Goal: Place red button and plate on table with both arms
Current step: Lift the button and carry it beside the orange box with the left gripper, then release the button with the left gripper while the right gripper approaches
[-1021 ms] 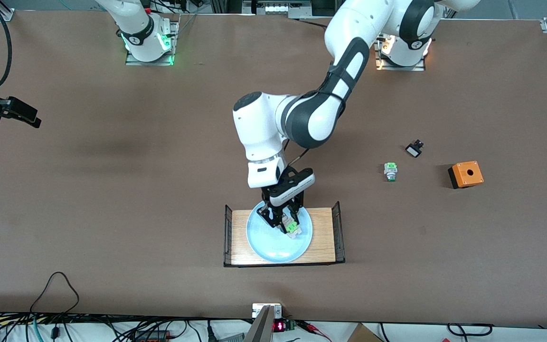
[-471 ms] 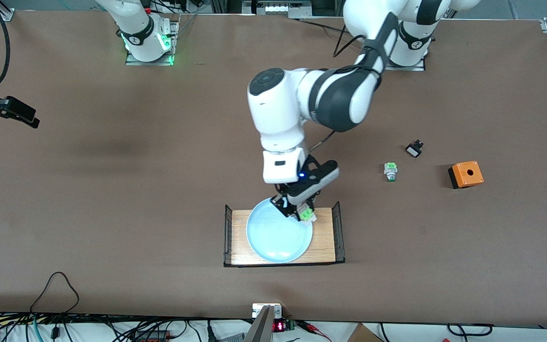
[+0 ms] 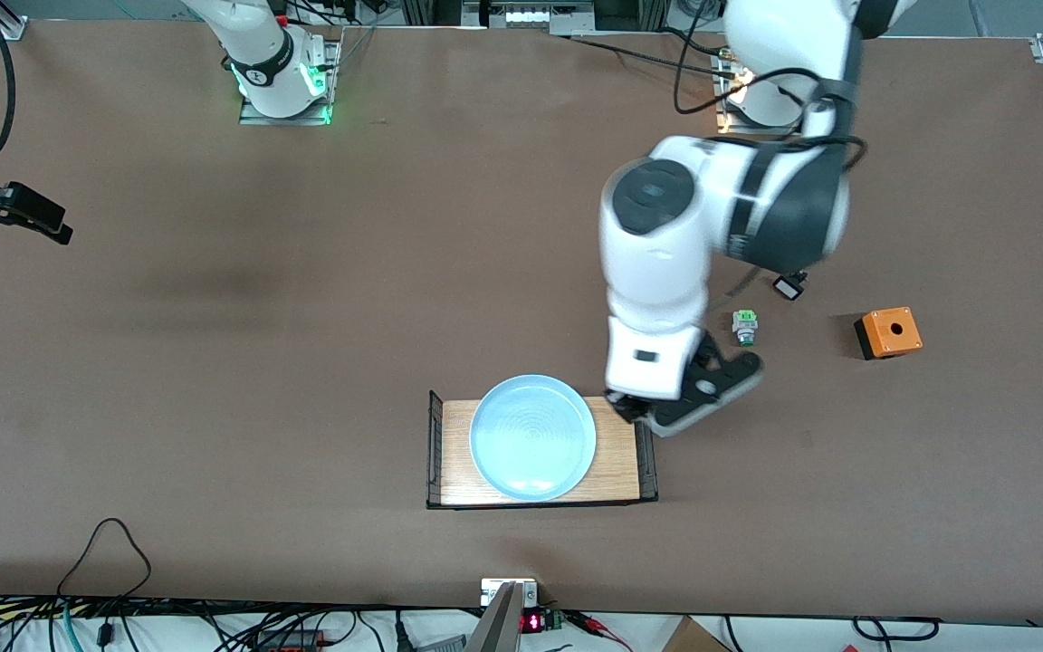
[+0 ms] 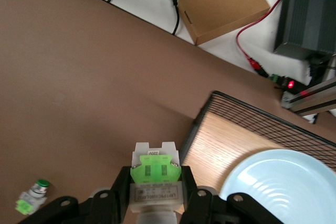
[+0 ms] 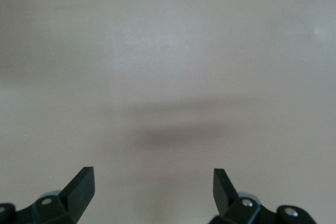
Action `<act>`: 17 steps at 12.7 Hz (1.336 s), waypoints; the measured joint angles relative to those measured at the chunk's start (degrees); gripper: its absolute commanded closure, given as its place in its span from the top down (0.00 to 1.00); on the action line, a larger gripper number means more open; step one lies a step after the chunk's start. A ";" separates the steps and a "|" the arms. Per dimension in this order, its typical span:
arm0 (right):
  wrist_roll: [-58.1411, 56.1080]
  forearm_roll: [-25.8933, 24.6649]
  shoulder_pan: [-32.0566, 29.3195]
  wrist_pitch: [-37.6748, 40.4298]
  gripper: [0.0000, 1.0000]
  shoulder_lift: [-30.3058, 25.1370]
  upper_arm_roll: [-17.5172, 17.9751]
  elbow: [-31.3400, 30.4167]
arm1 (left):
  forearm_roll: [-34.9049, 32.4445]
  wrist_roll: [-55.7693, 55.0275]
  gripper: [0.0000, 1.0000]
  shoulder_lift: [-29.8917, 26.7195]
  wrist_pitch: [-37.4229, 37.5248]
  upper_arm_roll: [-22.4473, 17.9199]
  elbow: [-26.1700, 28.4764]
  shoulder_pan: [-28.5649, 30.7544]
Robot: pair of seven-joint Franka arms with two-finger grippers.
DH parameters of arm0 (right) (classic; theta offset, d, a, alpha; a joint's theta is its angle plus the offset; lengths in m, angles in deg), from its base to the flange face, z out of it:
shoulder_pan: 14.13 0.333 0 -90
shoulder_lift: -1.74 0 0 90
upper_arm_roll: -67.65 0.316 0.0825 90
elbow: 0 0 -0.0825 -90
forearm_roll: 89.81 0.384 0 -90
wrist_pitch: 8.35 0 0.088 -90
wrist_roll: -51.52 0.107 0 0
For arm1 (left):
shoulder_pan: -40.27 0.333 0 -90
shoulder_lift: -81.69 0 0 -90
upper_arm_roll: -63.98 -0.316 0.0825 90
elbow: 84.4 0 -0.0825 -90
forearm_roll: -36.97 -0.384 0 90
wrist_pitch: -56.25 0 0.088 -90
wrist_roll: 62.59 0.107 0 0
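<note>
The pale blue plate (image 3: 532, 437) (image 4: 286, 187) lies bare on a small wooden tray (image 3: 617, 453) (image 4: 220, 145). My left gripper (image 3: 641, 412) (image 4: 156, 182) is up in the air over the tray's wire end toward the left arm's end of the table. It is shut on the red button (image 4: 155, 156). Only the button's white-and-green block shows between the fingers; its cap is hidden. In the front view the wrist covers the button. My right gripper (image 3: 37, 217) (image 5: 153, 182) waits open with nothing in it, over the brown table (image 3: 214, 362) at the right arm's end.
A green-capped button (image 3: 744, 326) (image 4: 32, 196), a small black part (image 3: 789, 287) and an orange box with a hole (image 3: 888, 331) lie toward the left arm's end. Cables and a cardboard box (image 4: 223, 6) sit past the table's front edge.
The left arm lifted the button off the plate and swung toward the left arm's end, past the tray's wire end. The plate now lies bare. The right arm has not moved.
</note>
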 measured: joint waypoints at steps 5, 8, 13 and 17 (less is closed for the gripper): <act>0.00 3.18 -0.05 1.17 1.00 1.11 0.00 -0.02 | 7.82 25.19 0.01 -4.92 2.79 -0.25 9.81 10.85; 0.97 4.25 -0.02 1.26 1.00 1.12 0.07 0.01 | 13.66 39.96 0.01 -6.85 1.72 -0.31 14.63 18.57; 18.28 5.93 6.55 1.22 1.00 1.12 1.50 0.05 | 18.01 56.37 0.01 -6.94 -12.82 -0.10 28.99 24.75; 34.40 11.17 15.08 -1.87 1.00 2.32 1.95 0.48 | 25.40 64.33 0.01 -6.14 -21.61 -0.06 36.90 27.02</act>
